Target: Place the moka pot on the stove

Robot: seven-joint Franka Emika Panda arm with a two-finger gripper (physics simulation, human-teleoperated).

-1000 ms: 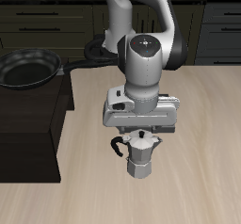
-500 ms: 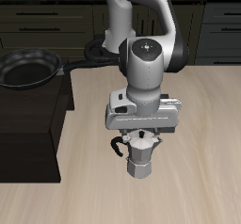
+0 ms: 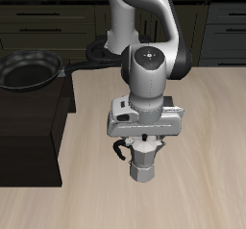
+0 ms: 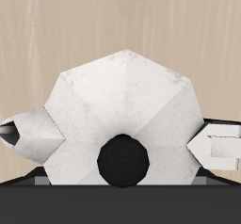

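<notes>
Sitting between pincer (image 3: pixel 142 139) fingers: moka pot (image 3: pixel 143 162)

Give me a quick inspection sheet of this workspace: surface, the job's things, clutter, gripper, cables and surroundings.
Surface: light wooden table, bare around the pot.
Job's things: moka pot upright on the table, directly under the arm; lid knob shows in the wrist view. The stove is not clearly seen in either view.
Clutter: black frying pan on a dark stand on the table.
Gripper: gripper lowered over the pot's top, one finger at each side of it; contact cannot be told.
Cables: nothing seen.
Surroundings: dark cabinets behind the table.
</notes>
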